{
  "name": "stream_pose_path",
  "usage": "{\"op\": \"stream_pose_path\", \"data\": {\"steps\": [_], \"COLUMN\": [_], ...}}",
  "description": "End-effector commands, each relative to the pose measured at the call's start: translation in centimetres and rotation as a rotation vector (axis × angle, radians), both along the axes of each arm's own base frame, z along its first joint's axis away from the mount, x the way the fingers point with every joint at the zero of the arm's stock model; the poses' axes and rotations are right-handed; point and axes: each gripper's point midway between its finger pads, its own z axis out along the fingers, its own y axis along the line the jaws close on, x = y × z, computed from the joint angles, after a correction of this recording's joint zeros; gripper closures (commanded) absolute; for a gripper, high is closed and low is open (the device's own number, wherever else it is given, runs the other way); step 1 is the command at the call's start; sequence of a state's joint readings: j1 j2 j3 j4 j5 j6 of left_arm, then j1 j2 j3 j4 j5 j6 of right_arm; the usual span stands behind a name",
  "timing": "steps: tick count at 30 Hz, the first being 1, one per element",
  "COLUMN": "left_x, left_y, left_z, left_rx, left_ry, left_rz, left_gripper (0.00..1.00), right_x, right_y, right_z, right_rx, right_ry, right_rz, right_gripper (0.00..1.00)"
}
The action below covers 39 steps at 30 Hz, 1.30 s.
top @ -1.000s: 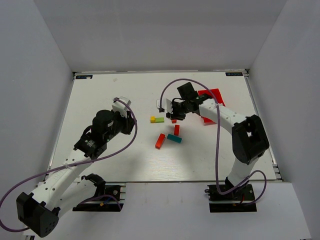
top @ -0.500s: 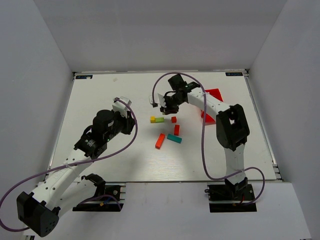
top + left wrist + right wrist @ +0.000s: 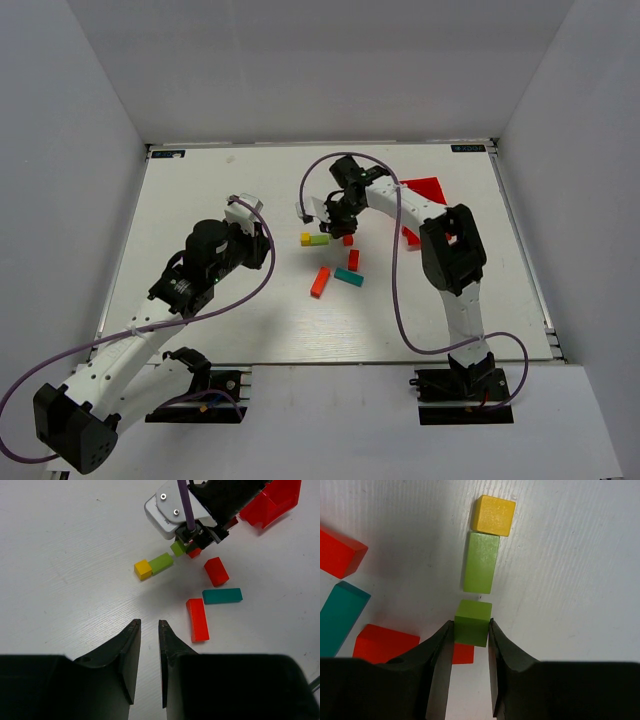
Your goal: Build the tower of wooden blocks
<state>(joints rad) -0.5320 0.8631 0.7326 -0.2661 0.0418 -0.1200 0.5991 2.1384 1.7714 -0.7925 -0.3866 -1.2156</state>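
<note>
A yellow cube (image 3: pixel 306 239) and a longer green block (image 3: pixel 319 239) lie end to end in a row on the table. My right gripper (image 3: pixel 336 222) is shut on a small green cube (image 3: pixel 473 622), held just off the free end of the green block (image 3: pixel 481 562) and in line with the yellow cube (image 3: pixel 493 515). A small red cube (image 3: pixel 463 653) lies below the held cube. A red block (image 3: pixel 353 260), a teal bar (image 3: pixel 348 277) and an orange bar (image 3: pixel 320 282) lie loose nearby. My left gripper (image 3: pixel 149 625) hangs empty above bare table, its jaws a narrow gap apart.
The red plastic bin (image 3: pixel 422 190) stands at the back right, behind the right arm. The table's walls rise on three sides. The left arm (image 3: pixel 200 260) reaches over the left half of the table.
My right gripper has come down to the end of the green block, carrying the green cube. The left arm has not moved.
</note>
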Motion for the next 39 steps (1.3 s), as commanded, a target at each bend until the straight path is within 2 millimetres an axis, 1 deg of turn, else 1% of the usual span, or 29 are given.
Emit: {"op": "stream_pose_path", "data": {"steps": [1, 6, 7, 8, 12, 14, 18, 25, 26, 29, 34, 39], "left_x": [-0.1, -0.1, 0.0, 0.0, 0.0, 0.0, 0.0, 0.1, 0.1, 0.1, 0.1, 0.0], "left_y": [0.2, 0.2, 0.2, 0.2, 0.2, 0.2, 0.2, 0.3, 0.3, 0.3, 0.3, 0.4], "left_z": [0.2, 0.2, 0.6, 0.6, 0.6, 0.6, 0.6, 0.6, 0.6, 0.6, 0.6, 0.9], "left_rx": [0.001, 0.001, -0.003, -0.003, -0.003, -0.003, -0.003, -0.001, -0.001, -0.001, -0.001, -0.005], "left_ry": [-0.007, -0.007, -0.015, -0.015, -0.015, -0.015, -0.015, -0.017, -0.017, -0.017, -0.017, -0.025], "left_rz": [0.000, 0.000, 0.000, 0.000, 0.000, 0.000, 0.000, 0.008, 0.008, 0.008, 0.008, 0.008], "left_gripper": [0.68, 0.68, 0.68, 0.68, 0.68, 0.68, 0.68, 0.68, 0.68, 0.68, 0.68, 0.68], "right_x": [0.0, 0.1, 0.1, 0.2, 0.2, 0.2, 0.2, 0.5, 0.4, 0.4, 0.7, 0.9], "right_y": [0.2, 0.0, 0.1, 0.2, 0.1, 0.3, 0.1, 0.2, 0.4, 0.4, 0.5, 0.8], "right_z": [0.2, 0.2, 0.2, 0.2, -0.4, -0.5, -1.3, -1.5, -1.6, -1.5, -1.5, -1.8], "right_rx": [-0.018, -0.023, -0.023, -0.021, -0.032, -0.032, -0.049, -0.046, -0.045, -0.043, -0.038, -0.035], "right_ry": [-0.003, -0.003, -0.004, -0.006, 0.006, 0.004, 0.013, 0.014, 0.018, 0.017, 0.009, 0.008], "right_rz": [0.011, -0.006, -0.007, -0.010, -0.022, -0.023, -0.026, -0.035, -0.033, -0.035, -0.044, -0.045], "right_gripper": [1.00, 1.00, 1.00, 1.00, 1.00, 1.00, 1.00, 1.00, 0.98, 0.98, 0.94, 0.94]}}
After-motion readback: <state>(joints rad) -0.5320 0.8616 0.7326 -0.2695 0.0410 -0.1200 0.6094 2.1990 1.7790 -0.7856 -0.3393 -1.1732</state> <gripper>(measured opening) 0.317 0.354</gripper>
